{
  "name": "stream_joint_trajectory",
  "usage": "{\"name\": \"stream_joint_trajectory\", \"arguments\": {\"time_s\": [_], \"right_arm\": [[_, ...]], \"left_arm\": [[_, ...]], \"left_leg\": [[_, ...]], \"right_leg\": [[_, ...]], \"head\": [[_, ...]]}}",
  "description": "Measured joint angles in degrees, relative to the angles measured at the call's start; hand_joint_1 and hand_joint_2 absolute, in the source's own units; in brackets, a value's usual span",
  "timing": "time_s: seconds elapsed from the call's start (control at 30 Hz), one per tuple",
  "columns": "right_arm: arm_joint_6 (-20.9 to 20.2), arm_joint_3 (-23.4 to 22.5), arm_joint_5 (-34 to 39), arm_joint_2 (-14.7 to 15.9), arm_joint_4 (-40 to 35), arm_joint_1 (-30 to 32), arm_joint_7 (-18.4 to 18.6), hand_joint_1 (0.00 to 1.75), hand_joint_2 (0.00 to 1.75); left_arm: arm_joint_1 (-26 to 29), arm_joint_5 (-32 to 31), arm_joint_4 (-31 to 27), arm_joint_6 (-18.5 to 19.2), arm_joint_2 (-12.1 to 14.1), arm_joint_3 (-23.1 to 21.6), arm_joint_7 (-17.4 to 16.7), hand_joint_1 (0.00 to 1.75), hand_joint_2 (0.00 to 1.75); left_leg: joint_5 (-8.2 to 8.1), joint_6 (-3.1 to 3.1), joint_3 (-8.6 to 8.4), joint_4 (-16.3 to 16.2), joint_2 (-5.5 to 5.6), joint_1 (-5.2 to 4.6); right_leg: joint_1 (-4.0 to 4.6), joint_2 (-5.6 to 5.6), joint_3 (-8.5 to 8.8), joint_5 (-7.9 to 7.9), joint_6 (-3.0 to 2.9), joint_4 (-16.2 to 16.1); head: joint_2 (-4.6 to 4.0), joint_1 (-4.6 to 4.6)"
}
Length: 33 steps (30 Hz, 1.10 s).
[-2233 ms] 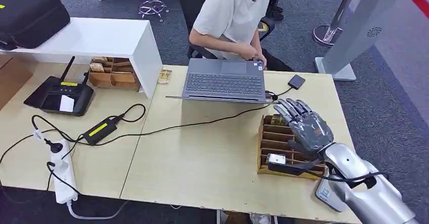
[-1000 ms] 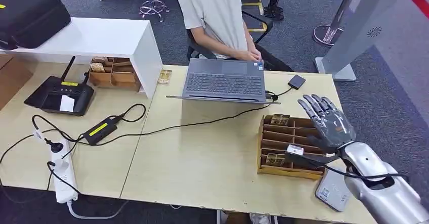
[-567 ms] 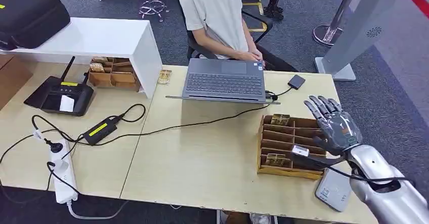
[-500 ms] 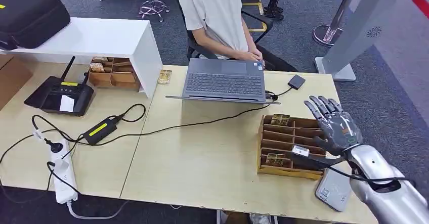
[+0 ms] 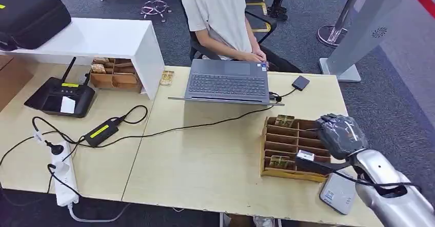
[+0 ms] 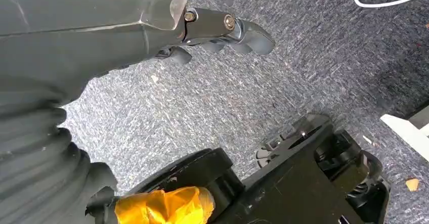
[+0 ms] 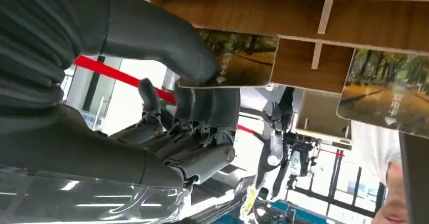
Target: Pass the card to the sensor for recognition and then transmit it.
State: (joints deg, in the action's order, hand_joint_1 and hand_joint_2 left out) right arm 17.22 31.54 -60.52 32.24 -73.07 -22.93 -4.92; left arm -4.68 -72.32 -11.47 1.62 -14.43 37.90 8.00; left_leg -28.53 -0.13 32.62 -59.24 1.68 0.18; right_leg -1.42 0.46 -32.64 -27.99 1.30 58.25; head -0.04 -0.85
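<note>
My right hand is curled down over the right side of the wooden card rack on the table. In the right wrist view its thumb presses on a card printed with an autumn tree scene. The darker fingers curl just past that card's edge, pinching it at the rack. Another such card stands in a neighbouring slot. Two more cards sit in the rack's left slots. The grey card sensor lies at the table's front right corner, under my forearm. My left hand hangs over carpet, holding nothing.
A person sits behind an open laptop at the far edge. A black cable crosses the table to a power adapter and power strip. A black antenna device, white shelf and second wooden rack stand left.
My right hand moved rightward along the rack with fingers spread; now the fingers have curled down into the rack and closed on a card. The person has sat more upright.
</note>
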Motion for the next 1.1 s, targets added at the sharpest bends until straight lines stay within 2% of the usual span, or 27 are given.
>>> {"name": "stream_joint_trajectory", "arguments": {"time_s": [0.3, 0.5, 0.73, 0.87, 1.0, 1.1], "right_arm": [[-1.05, -0.61, 2.27, 0.66, -0.63, 0.27, -1.38, 1.75, 1.75], [-1.44, -2.27, 3.39, 1.71, -2.47, 2.42, -1.88, 1.75, 1.75], [-0.37, -2.71, 1.16, 1.66, -2.93, 3.09, -2.51, 1.75, 1.75], [2.85, -2.58, -0.66, 0.74, -3.02, 1.59, -3.17, 1.75, 1.75], [7.95, -2.01, -2.53, -1.7, -2.99, -4.55, -3.43, 1.75, 1.75], [9.75, -1.6, -3.17, -3.49, -2.93, -8.96, -3.32, 1.75, 1.75]], "left_arm": [[0.0, 0.11, 0.0, -0.06, 0.0, 0.0, -0.15, 0.0, 1.75], [0.16, 0.2, 0.0, -3.47, 0.11, 0.0, 0.42, 0.0, 1.75], [0.0, -0.83, 0.0, -5.11, 0.65, 0.0, 0.31, 0.0, 1.75], [-0.13, -2.21, 0.0, -5.25, 0.68, -0.37, -0.22, 0.0, 1.75], [-0.49, -3.93, 0.0, -5.01, 0.57, -1.48, -0.79, 0.0, 1.75], [-0.67, -4.46, 0.0, -4.76, 0.5, -2.31, -0.87, 0.0, 1.75]], "left_leg": [[0.0, 0.0, 0.0, 0.0, 0.0, 0.0], [0.0, 0.0, 0.01, 0.0, 0.01, 0.0], [0.0, 0.0, 0.01, 0.0, 0.01, 0.0], [0.01, -0.01, 0.03, 0.02, -0.04, 0.0], [0.06, -0.08, -0.02, 0.01, -0.09, 0.0], [0.08, -0.1, -0.04, 0.0, -0.04, 0.0]], "right_leg": [[0.0, 0.0, 0.0, 0.0, 0.0, 0.0], [0.0, -0.01, 0.0, 0.0, 0.0, -0.01], [0.02, -0.01, 0.0, 0.0, 0.0, 0.01], [0.01, 0.05, 0.0, 0.02, -0.03, 0.05], [0.01, 0.12, 0.0, 0.03, -0.03, 0.08], [0.03, 0.08, 0.01, 0.03, -0.04, 0.08]], "head": [[0.0, 0.0], [0.0, 0.0], [0.0, 0.0], [0.0, 0.0], [0.0, 0.0], [0.0, 0.0]]}}
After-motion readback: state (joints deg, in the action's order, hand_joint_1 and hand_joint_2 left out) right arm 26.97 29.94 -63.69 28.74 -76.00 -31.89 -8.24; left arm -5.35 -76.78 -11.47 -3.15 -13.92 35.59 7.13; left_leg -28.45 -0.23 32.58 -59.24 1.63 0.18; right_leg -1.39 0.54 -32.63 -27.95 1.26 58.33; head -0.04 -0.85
